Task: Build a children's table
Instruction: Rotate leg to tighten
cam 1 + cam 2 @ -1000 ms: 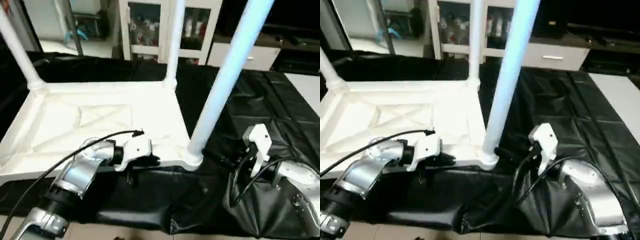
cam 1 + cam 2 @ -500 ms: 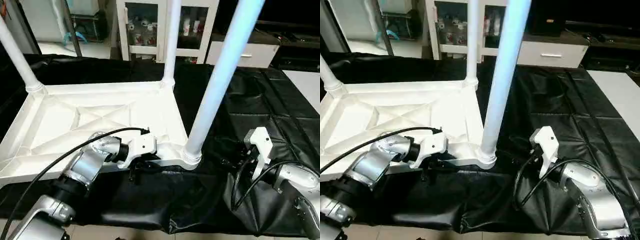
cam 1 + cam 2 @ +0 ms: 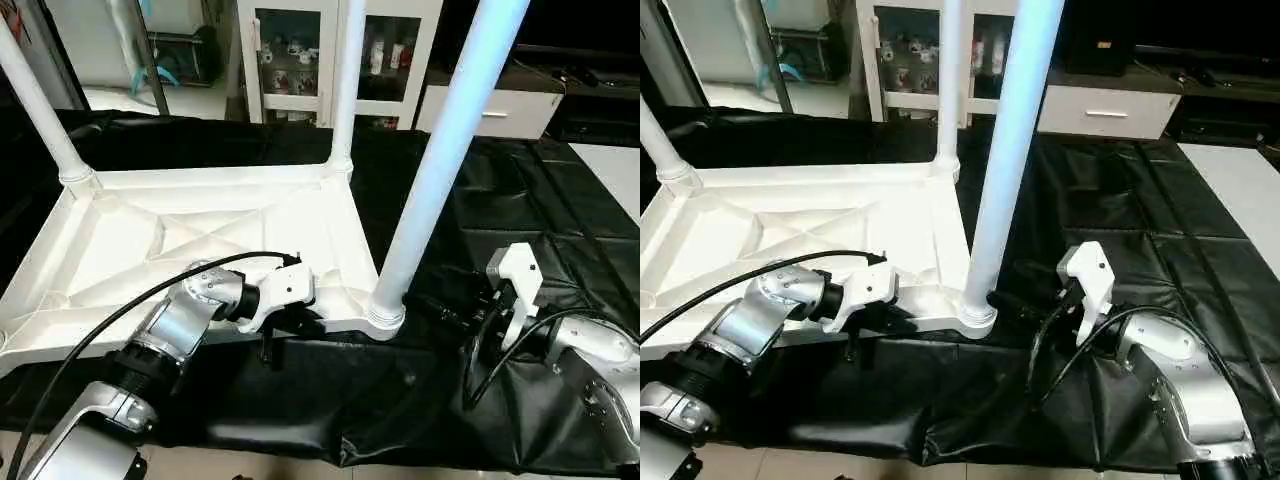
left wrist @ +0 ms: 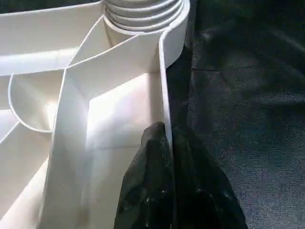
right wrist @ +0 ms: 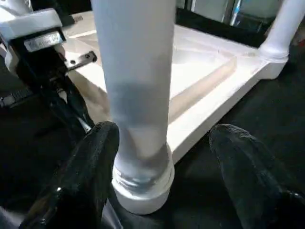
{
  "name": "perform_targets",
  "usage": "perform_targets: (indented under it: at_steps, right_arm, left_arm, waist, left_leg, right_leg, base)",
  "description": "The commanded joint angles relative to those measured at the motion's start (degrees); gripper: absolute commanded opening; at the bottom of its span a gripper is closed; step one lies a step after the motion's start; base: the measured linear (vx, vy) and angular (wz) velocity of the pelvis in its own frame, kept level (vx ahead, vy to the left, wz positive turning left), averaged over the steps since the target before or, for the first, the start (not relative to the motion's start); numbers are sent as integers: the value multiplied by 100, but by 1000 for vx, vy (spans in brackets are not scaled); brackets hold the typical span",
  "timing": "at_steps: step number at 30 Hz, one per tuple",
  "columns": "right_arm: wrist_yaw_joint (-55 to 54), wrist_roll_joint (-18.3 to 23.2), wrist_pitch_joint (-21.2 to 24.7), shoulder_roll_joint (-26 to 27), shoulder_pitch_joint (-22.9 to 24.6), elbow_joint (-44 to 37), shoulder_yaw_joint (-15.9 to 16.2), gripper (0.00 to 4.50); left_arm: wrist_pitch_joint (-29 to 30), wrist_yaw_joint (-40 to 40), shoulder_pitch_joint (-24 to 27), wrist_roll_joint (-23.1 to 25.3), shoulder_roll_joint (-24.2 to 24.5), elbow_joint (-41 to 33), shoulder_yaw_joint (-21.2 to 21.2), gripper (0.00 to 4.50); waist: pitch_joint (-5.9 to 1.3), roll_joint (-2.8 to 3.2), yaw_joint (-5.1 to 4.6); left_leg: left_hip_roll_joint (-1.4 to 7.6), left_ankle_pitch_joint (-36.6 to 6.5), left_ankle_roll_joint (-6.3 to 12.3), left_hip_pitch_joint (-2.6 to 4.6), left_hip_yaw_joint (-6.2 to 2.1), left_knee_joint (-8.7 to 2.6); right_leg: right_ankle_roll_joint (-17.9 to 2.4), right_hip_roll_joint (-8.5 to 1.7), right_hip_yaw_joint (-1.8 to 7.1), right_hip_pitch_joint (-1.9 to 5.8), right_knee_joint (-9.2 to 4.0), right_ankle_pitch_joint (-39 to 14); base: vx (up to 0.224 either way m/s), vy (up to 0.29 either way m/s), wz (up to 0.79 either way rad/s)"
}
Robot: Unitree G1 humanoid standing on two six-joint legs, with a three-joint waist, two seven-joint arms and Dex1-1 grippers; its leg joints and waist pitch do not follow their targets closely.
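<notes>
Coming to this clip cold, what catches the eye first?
The upside-down white table top on the black sheet, with tall white legs rising from its corners; the nearest leg dominates the middle. The left gripper pinches the top's near rim, while the right gripper stands open just short of that leg's base.

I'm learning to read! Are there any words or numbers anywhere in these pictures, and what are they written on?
White sticker on the left gripper, seen from the right wrist view: it has print, but too blurred to read.
Table top and legs: no words.
Cabinet behind: things inside too small to read.
</notes>
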Motion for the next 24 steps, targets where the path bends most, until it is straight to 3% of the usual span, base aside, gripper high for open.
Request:
perform_targets:
  at_steps: [1, 2, 7, 11, 15, 18, 24]
  right_arm:
    - [231, -60, -91, -169, -74, 93, 39, 332]
    - [332, -55, -85, -212, -115, 128, 69, 332]
    - [547, -180, -174, -256, -324, 328, 271, 332]
    - [959, -428, -333, -267, -570, 598, 700, 332]
    - [1299, -662, -492, -361, -710, 763, 992, 332]
    - [1346, -746, -590, -387, -814, 885, 1058, 332]
    - [1668, -636, -547, -461, -943, 958, 1078, 332]
  left_arm:
    - [-86, 19, 212, 125, -64, 215, -307, 3]
    - [-104, -25, 261, 175, -48, 165, -391, 3]
    - [-139, -205, 365, 226, -23, -43, -567, 3]
    - [-389, -546, 323, 207, -20, -188, -742, 3]
    - [-538, -696, 246, 270, -10, -233, -867, 3]
    - [-578, -778, 191, 290, 11, -234, -921, 3]
    - [-621, -742, 125, 294, 41, -182, -889, 3]
  waist:
    - [-217, -92, -21]
    - [-214, -111, -23]
    - [-234, -88, -32]
    - [-241, -112, -8]
    - [-235, -95, 38]
    - [-225, -95, 74]
    - [-239, -119, 74]
  left_leg:
    - [133, -1529, 99, 63, -24, -451]
    - [132, -1544, 117, 56, -22, -452]
    - [140, -1472, 117, 72, -24, -442]
    - [142, -1313, 191, 69, -9, -426]
    - [154, -1341, 197, 83, -2, -429]
    - [164, -1500, 122, 107, 4, -446]
    - [162, -1462, 139, 90, 5, -440]
  right_leg:
    - [-1141, -220, 143, 138, -460, -1119]
    - [-1108, -223, 145, 139, -469, -1195]
    - [-1140, -219, 141, 126, -455, -1144]
    - [-1236, -209, 137, 130, -424, -851]
    - [-1278, -218, 139, 120, -423, -844]
    - [-1233, -229, 150, 106, -440, -1053]
    - [-1233, -222, 149, 126, -416, -886]
  base:
    - [0, 0, 0]
    - [0, 0, 0]
    - [0, 0, 0]
    - [0, 0, 0]
    - [0, 0, 0]
    - [0, 0, 0]
    - [0, 0, 0]
